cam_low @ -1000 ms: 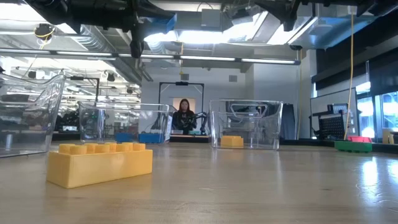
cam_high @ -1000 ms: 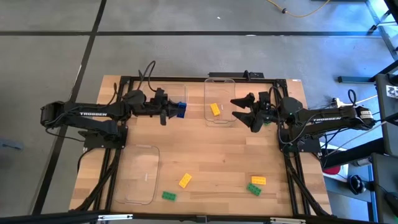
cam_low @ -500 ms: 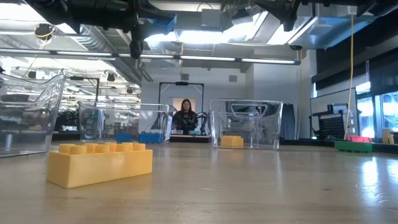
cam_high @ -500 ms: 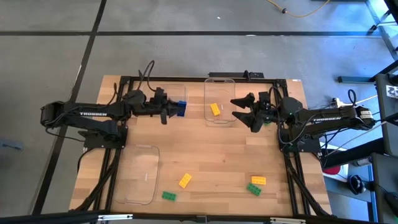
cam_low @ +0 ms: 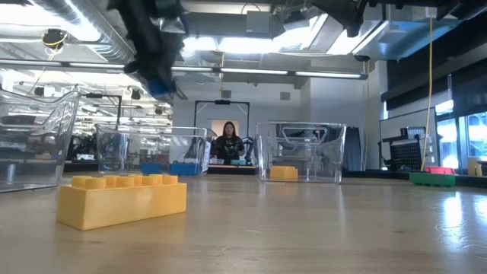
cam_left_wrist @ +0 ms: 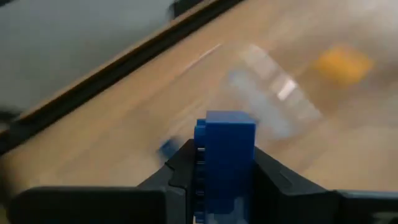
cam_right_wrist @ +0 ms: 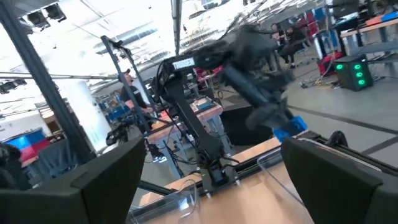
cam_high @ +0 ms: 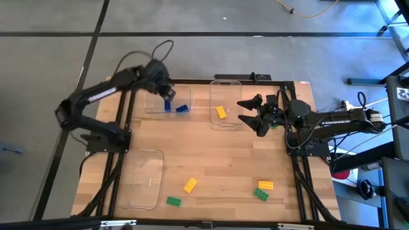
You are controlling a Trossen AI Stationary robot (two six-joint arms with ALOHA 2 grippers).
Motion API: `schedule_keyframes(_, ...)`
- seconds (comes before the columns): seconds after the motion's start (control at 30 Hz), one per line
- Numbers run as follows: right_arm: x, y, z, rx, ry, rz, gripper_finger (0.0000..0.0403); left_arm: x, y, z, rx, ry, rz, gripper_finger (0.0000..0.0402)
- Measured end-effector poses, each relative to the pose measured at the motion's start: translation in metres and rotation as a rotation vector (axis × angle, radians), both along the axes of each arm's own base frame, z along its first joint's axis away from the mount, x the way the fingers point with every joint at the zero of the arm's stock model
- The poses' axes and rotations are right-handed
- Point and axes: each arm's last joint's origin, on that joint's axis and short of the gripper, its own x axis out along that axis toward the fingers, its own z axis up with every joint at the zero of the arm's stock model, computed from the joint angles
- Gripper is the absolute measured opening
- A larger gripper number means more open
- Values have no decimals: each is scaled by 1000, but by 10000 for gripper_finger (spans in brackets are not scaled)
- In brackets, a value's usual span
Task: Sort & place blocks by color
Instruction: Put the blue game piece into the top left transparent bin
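Note:
My left gripper (cam_high: 167, 101) hangs above the far-left clear tray (cam_high: 155, 103), shut on a blue block (cam_left_wrist: 225, 158); the low view shows it blurred, high up (cam_low: 157, 74). Another blue block (cam_high: 183, 108) lies in that tray. My right gripper (cam_high: 254, 115) hovers open beside the middle far tray (cam_high: 225, 89), which holds a yellow block (cam_high: 220, 112). On the near table lie two yellow blocks (cam_high: 190, 186) (cam_high: 266, 185) and two green blocks (cam_high: 173, 200) (cam_high: 261, 194). My left gripper pinches the blue block between its two fingers by the block's studded top and its underside. The block's end sticks out past the fingertips. The fingers point downward, and the block is lifted clear above the far-left tray.
A third clear tray (cam_high: 146, 179) lies near the table's left near corner. A green block (cam_low: 432, 179) sits by the table's right edge, below my right arm. Black frame rails run along the far and side edges. Open wood lies in the table's middle.
My left arm has swung toward the table's far left, and the gripper has tipped from level to pointing down over the far-left tray. It stays shut on the blue block, which went with it. A blue block still lies in the tray.

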Motion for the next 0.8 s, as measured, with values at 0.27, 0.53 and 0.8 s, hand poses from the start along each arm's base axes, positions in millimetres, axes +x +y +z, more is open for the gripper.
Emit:
schedule_keyframes(0.27,0,-1,0,8,0,-29,378,21,47,-53,-246,226,-132,81)
schedule_keyframes(0.53,0,-2,-1,14,9,-56,378,47,42,-97,-292,328,-52,81)
schedule_keyframes(0.8,0,-2,-1,14,12,-57,378,46,41,-116,-310,278,75,81)
